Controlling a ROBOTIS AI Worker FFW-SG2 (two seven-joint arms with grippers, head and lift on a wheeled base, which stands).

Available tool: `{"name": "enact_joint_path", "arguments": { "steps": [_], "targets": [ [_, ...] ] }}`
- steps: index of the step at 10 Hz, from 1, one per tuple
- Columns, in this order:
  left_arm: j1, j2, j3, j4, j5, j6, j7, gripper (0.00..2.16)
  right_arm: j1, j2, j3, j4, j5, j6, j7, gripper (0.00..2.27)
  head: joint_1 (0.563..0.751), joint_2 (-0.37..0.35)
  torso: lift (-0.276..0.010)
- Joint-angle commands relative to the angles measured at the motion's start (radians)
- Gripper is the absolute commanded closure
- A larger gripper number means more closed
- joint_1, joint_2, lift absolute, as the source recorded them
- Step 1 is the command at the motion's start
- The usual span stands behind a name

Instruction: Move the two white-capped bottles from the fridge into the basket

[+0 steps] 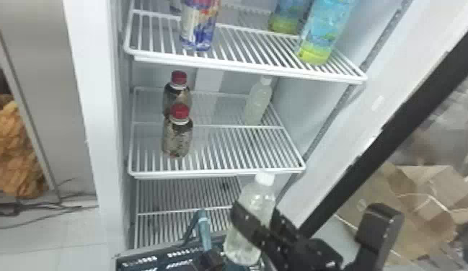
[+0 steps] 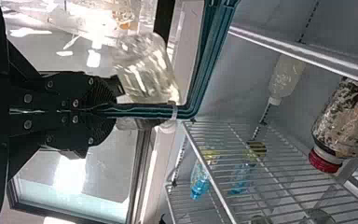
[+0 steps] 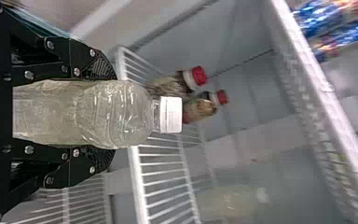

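My right gripper (image 1: 256, 225) is shut around the body of a white-capped bottle (image 1: 249, 245), upright and slightly tilted in front of the fridge, beside the basket (image 1: 126, 255). In the right wrist view that bottle (image 3: 116, 114) lies between the two fingers of the right gripper (image 3: 105, 114). At the bottom edge, my left gripper (image 1: 210, 260) is at the basket's teal handle (image 1: 204, 230); the left wrist view shows the left gripper (image 2: 112, 111) shut on this handle (image 2: 140, 112). A second white-capped bottle (image 1: 257, 104) stands at the right rear of the middle shelf (image 1: 222, 171).
Two red-capped bottles (image 1: 177, 138) stand at the left on the middle shelf. The upper shelf (image 1: 243, 68) holds a blue and red can (image 1: 199, 27) and blue-yellow bottles (image 1: 321, 39). The open door's black edge (image 1: 355, 162) slants along the right; cardboard (image 1: 416, 201) lies beyond it.
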Motion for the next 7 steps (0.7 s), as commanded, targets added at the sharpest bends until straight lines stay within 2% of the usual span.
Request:
{"name": "enact_joint_path", "arguments": {
  "steps": [1, 2, 3, 5, 7],
  "targets": [
    [0.002, 0.0, 0.0, 0.0, 0.0, 0.0, 0.0, 1.12, 0.016, 0.0, -0.023, -0.042, -0.015, 0.143, 0.001, 0.75, 0.695, -0.35, -0.26],
    [0.002, 0.0, 0.0, 0.0, 0.0, 0.0, 0.0, 1.12, 0.016, -0.008, -0.031, -0.066, -0.005, 0.256, 0.006, 0.75, 0.695, -0.35, -0.26],
    [0.0, 0.0, 0.0, 0.0, 0.0, 0.0, 0.0, 1.12, 0.011, -0.009, -0.033, -0.069, 0.009, 0.298, 0.006, 0.75, 0.695, -0.35, -0.26],
    [0.0, 0.0, 0.0, 0.0, 0.0, 0.0, 0.0, 1.12, 0.001, -0.009, -0.033, -0.064, 0.029, 0.32, 0.006, 0.75, 0.695, -0.35, -0.26],
    [0.0, 0.0, 0.0, 0.0, 0.0, 0.0, 0.0, 1.12, -0.006, -0.009, -0.033, -0.057, 0.037, 0.32, 0.006, 0.57, 0.695, -0.35, -0.26]
  ]
}}
